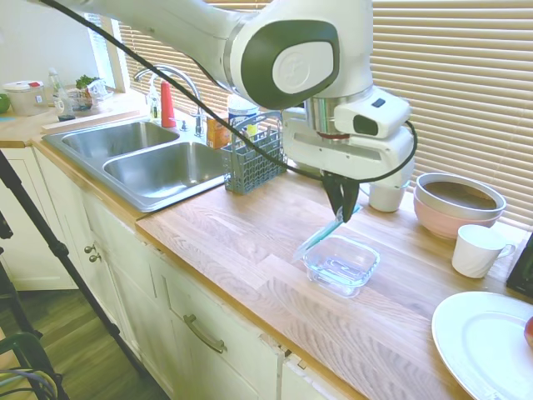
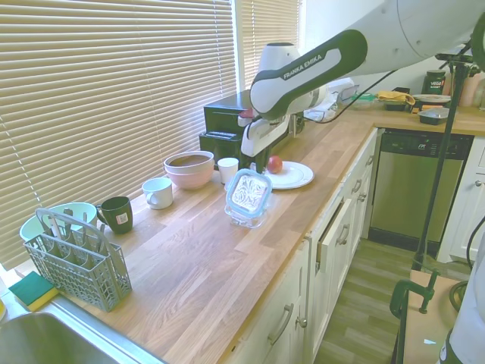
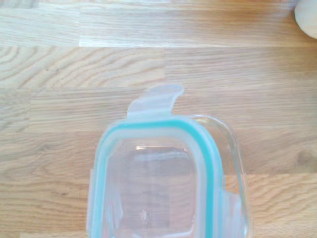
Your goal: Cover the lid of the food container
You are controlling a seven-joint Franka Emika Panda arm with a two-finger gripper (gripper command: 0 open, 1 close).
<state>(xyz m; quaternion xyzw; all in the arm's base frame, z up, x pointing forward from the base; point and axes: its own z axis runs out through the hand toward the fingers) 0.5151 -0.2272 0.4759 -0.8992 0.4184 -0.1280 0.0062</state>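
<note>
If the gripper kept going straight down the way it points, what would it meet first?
Probably the food container. The gripper, shut on the lid, points down just above the dish's rim, with the lid tilted over it; the exact offset is hard to judge.

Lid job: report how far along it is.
Done: the gripper has the lid pinched by one edge and has it over the food container. In hand: the lid hangs tilted, and the wrist view shows it offset from the glass rim. Left: square it up, lower it flat, release.
</note>
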